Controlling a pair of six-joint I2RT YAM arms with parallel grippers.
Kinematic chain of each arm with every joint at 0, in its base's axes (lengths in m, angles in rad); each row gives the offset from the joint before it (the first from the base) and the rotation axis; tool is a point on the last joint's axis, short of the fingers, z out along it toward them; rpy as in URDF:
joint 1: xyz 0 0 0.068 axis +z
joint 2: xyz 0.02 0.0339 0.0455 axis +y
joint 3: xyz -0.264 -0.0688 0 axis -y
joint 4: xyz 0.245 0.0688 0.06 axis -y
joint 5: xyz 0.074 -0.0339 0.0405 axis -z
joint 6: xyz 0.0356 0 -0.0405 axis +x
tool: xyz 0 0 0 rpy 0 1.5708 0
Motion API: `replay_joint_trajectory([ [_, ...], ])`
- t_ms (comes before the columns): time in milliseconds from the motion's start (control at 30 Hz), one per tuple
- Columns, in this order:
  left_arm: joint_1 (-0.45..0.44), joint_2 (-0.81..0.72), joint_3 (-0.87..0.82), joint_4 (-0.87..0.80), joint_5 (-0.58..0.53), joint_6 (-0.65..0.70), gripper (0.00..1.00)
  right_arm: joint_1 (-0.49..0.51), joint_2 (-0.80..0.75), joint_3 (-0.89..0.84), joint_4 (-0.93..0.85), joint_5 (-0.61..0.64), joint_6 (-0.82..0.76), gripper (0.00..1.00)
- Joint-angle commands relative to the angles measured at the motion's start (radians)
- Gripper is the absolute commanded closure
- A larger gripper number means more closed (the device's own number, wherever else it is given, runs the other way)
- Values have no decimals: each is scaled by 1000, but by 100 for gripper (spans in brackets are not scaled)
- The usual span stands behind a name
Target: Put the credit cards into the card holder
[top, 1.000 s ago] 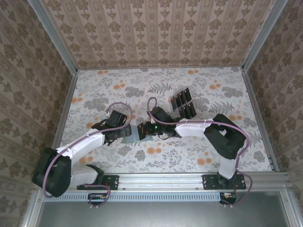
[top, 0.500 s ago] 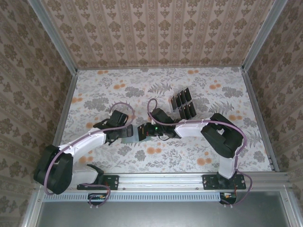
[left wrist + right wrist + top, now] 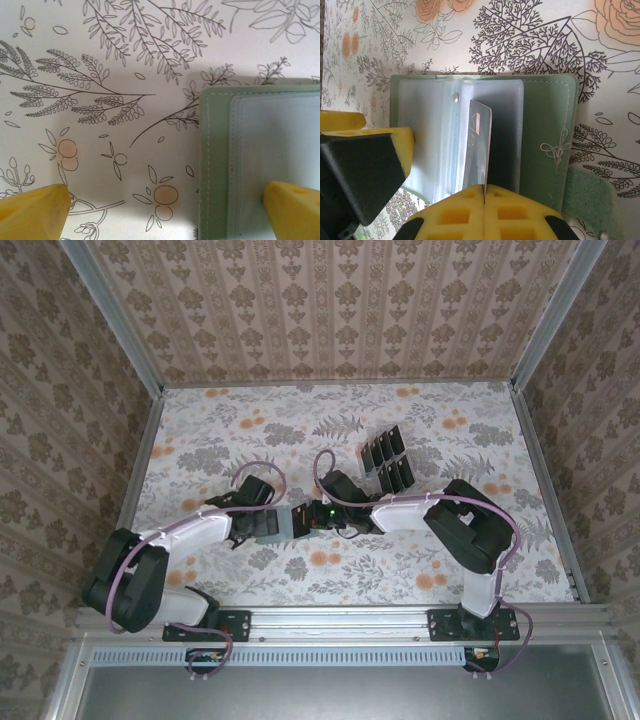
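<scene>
Right wrist view: my right pincer (image 3: 484,192) pinches one credit card (image 3: 479,145) edge-on, aiming for the open card holder (image 3: 545,130); my left pincer (image 3: 165,207), spread wide, seemingly steadies its flap.

The green card holder (image 3: 545,115) lies open and flat on the table (image 3: 450,420), with its grey see-through pockets facing up. One card (image 3: 477,145) stands on its edge over the pockets. The other black cards (image 3: 385,458) sit in two rows, well apart from it.
</scene>
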Motion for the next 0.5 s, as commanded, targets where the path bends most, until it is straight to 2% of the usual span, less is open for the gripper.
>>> replay_joint_trajectory([
  [0, 20, 17, -17, -51, -9, -62, 0, -9, 10, -31, -41, 49, 11, 100],
  [300, 22, -19, -51, -43, -2, -104, 0, -19, -17, -35, -7, 33, 18, 100],
  [467, 20, -38, -70, -27, 15, -109, 0, -24, -27, -33, 84, -24, 36, 100],
])
